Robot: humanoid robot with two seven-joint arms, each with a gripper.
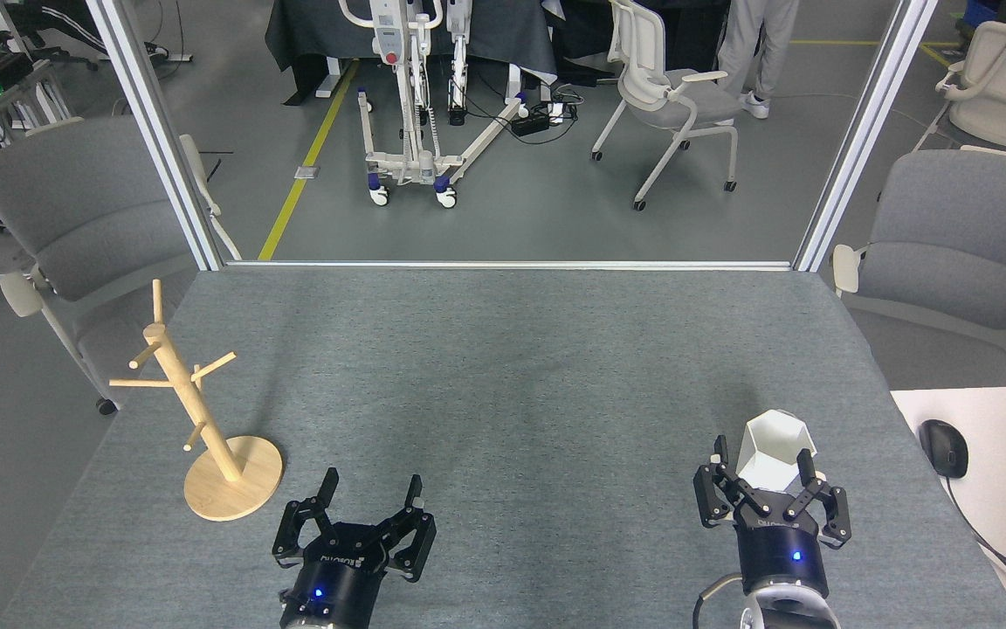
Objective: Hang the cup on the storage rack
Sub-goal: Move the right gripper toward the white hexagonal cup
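Grasp step: right gripper, jaws apart, is above and short of the cup; next, move further right and back, still open; left gripper idles, jaws apart.

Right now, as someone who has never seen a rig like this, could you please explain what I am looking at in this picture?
The picture is taken from the robot's own head, looking forward and down at a grey table. The two black claw-like devices at the bottom are the robot's grippers, the ends of its two arms. The left gripper is open and empty, hovering over bare table. The right gripper is also open, with its fingers near the cup, a small white faceted mug that looks tilted; I cannot tell if the fingers touch it, and it is not clamped yet. Far to the left stands the storage rack, a wooden mug tree with angled pegs on a round base and nothing hanging on it. Beyond the table are office chairs and lab equipment; at the right edge, a computer mouse lies on a white desk.
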